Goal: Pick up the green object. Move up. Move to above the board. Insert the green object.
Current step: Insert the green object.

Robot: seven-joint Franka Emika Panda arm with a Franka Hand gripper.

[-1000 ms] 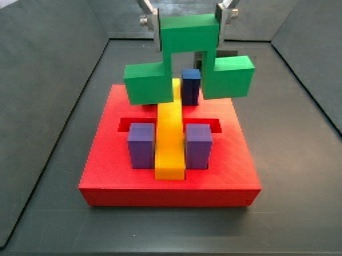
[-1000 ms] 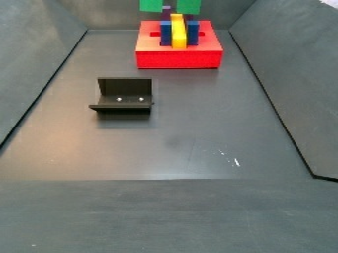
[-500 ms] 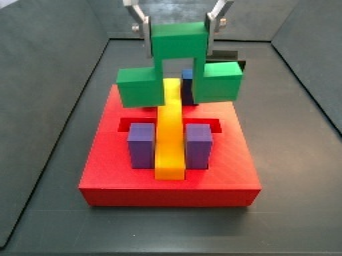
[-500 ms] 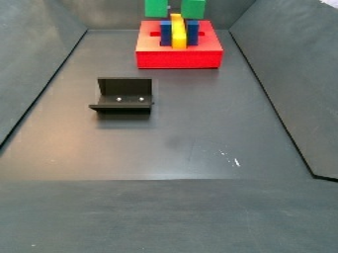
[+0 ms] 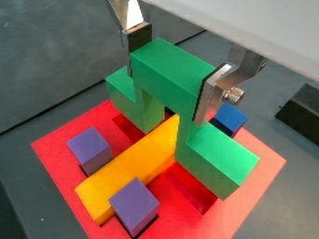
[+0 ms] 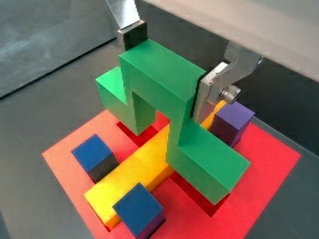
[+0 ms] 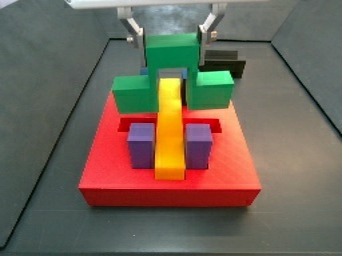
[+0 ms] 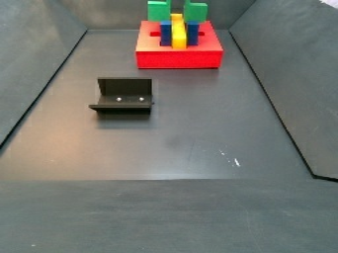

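Observation:
My gripper [image 7: 171, 40] is shut on the bar of the green object [image 7: 173, 53], an upright arch with its legs pointing down. The legs straddle the middle of the long yellow bar [image 7: 168, 130] on the red board [image 7: 167, 184]. They are just above the slots across the board's middle; they are not yet seated. In both wrist views the silver fingers [image 5: 221, 89] [image 6: 214, 89] clamp the green object [image 5: 169, 79] [image 6: 156, 89] from both sides. Purple blocks [image 7: 140, 143] flank the yellow bar. In a side view the green legs [image 8: 158, 10] stand over the board [image 8: 179, 57].
The dark fixture lies on the floor behind the board, right of the gripper. The fixture [image 8: 123, 96] stands on the floor well away from the board. Grey walls enclose the floor on both sides.
The gripper has moved down with the green object. Its legs have dropped from above the board to either side of the yellow bar's middle.

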